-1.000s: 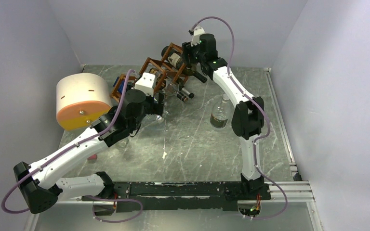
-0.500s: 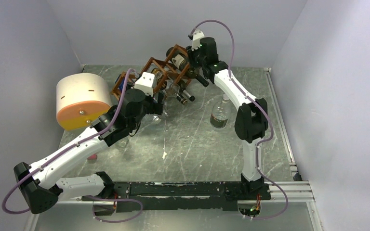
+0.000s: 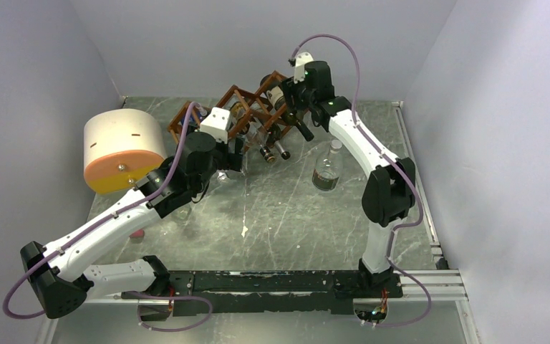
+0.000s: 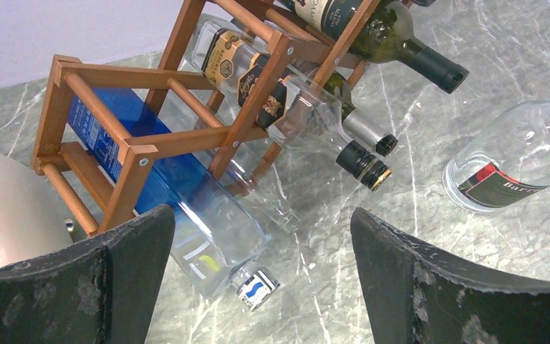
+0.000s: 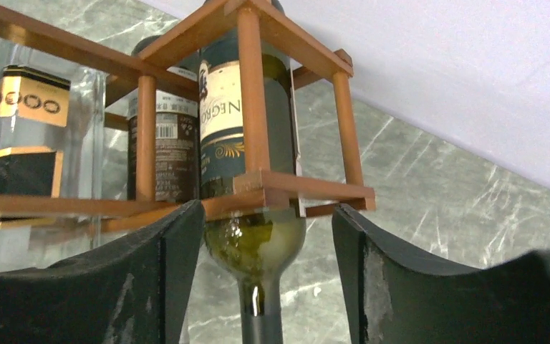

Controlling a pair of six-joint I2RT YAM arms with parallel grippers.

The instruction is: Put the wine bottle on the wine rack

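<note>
The wine rack (image 3: 240, 107) sits at the upper middle of the overhead view, near the back wall of the table (image 3: 279, 222). The green wine bottle (image 5: 247, 122) lies in its topmost cell at the rack's right end, neck sticking out toward the lower right. The right gripper (image 5: 266, 209) is up at that cell, its jaws partway apart on either side of the bottle's shoulder and neck. The gap is clearly wider than the neck; whether the left pad brushes the glass cannot be told. The left gripper (image 4: 261, 213) hangs at the rack's lower-left end with its jaws wide and nothing between them. Below it, a blue-tinted bottle (image 4: 186, 208) lies in the lowest cell. A clear bottle (image 3: 326, 168) stands apart at centre right, and a cream-and-orange drum (image 3: 122, 150) sits at the left.
</note>
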